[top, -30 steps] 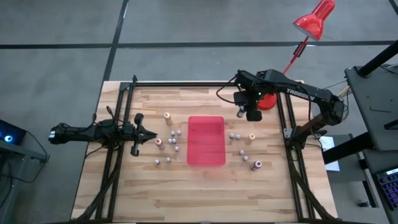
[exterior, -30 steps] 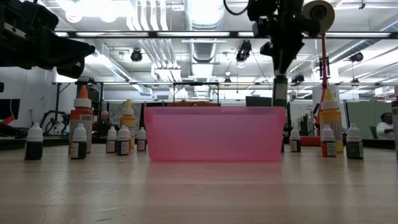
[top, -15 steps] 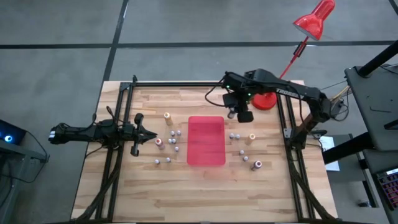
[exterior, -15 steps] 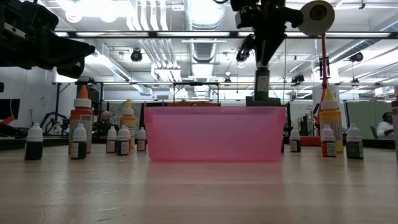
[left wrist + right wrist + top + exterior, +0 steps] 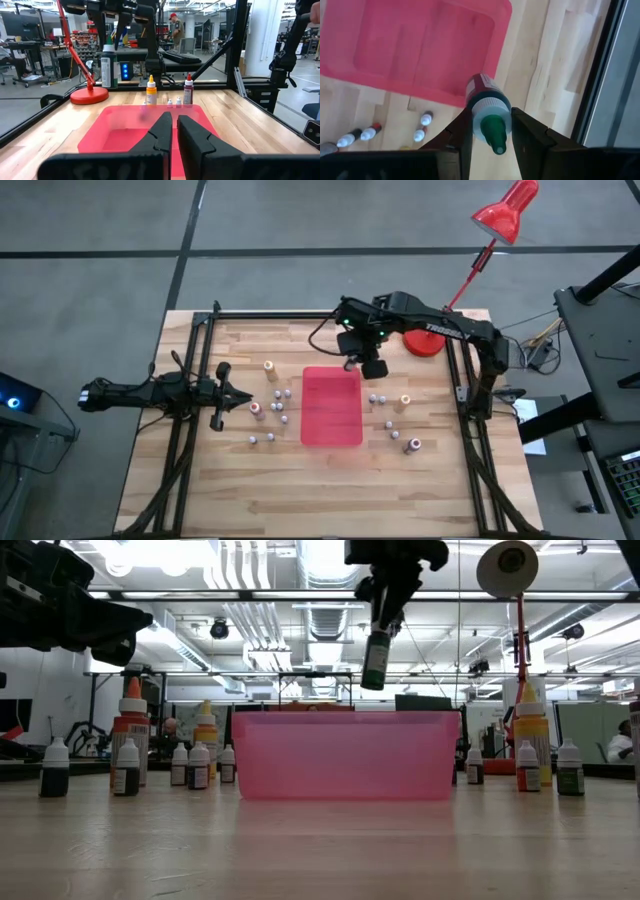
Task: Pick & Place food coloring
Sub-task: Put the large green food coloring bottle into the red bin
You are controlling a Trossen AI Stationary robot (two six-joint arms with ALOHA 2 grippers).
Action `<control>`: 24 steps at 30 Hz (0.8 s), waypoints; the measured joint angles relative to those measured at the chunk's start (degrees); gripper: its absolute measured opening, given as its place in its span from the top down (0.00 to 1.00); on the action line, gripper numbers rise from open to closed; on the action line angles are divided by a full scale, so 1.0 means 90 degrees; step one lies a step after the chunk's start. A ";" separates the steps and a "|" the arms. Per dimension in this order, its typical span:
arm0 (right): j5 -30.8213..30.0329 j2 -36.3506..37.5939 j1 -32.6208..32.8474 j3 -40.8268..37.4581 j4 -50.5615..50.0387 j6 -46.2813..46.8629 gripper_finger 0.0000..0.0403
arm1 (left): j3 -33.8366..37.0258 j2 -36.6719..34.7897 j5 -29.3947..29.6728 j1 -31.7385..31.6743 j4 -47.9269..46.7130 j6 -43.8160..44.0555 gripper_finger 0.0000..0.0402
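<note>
My right gripper (image 5: 369,364) is shut on a dark food coloring bottle with a green tip (image 5: 375,662), which hangs above the far edge of the red tray (image 5: 331,420). The other small bottles stand upright on the table in two groups, one left of the tray (image 5: 272,412) and one right of it (image 5: 395,418). My left gripper (image 5: 243,394) waits shut at the table's left side, level, pointing at the tray and touching nothing. My right gripper pinches the bottle between its two fingers at the white cap collar (image 5: 489,111), just below the green tip. The fingers (image 5: 461,131) come from above, pointing down. The bottle hangs below them, lifted clear and slightly tilted, over the tray's far rim (image 5: 345,718).
A red desk lamp stands with its round base (image 5: 421,342) on the far right of the table. Black frame rails (image 5: 196,370) run along the table's left, right and far sides. Taller orange bottles (image 5: 269,367) (image 5: 405,400) stand on either side of the tray. Bare wood lies toward the near edge.
My right gripper has carried the bottle toward the table's left, from beside the tray's far right corner to above the tray's far edge. The bottle has also risen a little and now hangs slightly tilted.
</note>
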State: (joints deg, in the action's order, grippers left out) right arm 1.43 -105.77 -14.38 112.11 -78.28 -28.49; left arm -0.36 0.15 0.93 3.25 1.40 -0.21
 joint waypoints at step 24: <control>-0.0005 -0.1204 0.0292 0.0445 0.0174 -0.0061 0.76 | 0.0000 -0.0001 0.0000 0.0002 0.0000 0.0002 0.99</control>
State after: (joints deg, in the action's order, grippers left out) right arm 1.39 -116.61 -11.75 116.12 -76.71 -29.04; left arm -0.36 0.14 0.93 3.27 1.40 -0.19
